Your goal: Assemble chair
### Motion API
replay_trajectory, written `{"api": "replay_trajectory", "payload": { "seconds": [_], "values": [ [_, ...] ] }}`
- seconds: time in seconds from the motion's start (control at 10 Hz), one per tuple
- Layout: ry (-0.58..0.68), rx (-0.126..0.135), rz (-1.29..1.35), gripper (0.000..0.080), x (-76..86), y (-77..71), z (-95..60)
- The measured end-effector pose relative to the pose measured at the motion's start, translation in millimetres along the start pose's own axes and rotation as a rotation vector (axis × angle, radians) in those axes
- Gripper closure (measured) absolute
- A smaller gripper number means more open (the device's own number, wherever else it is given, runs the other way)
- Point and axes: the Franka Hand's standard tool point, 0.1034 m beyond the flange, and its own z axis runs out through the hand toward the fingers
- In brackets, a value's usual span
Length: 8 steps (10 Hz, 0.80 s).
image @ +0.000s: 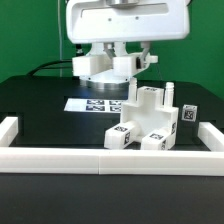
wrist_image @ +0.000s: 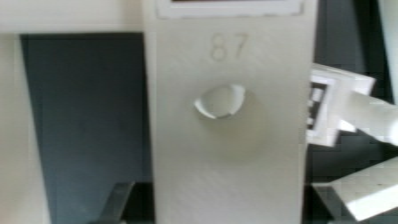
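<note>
My gripper (image: 110,72) hangs above the front of the table, shut on a flat white chair part (wrist_image: 228,110) with an embossed "87" and a round hole. In the wrist view the part fills the space between the two dark fingers (wrist_image: 128,205). In the exterior view the held part (image: 92,67) is well clear of the table. The partly joined chair (image: 150,120), blocky white pieces with square tags, stands on the table toward the exterior view's right, below and to the right of the gripper. Its tagged edge also shows in the wrist view (wrist_image: 347,105).
The marker board (image: 92,103) lies flat on the black table behind and left of the chair. A low white border wall (image: 100,160) runs along the front and up both sides. A small tagged piece (image: 187,113) sits right of the chair.
</note>
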Motion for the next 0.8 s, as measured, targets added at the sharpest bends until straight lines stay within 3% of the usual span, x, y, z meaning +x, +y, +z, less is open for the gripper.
{"api": "replay_trajectory", "payload": {
  "seconds": [0.4,0.8],
  "values": [
    [-0.005,-0.004,0.022,0.051,-1.2,3.1,3.2],
    [-0.01,-0.009,0.236,0.051,-3.4,-0.8,7.0]
  ]
}}
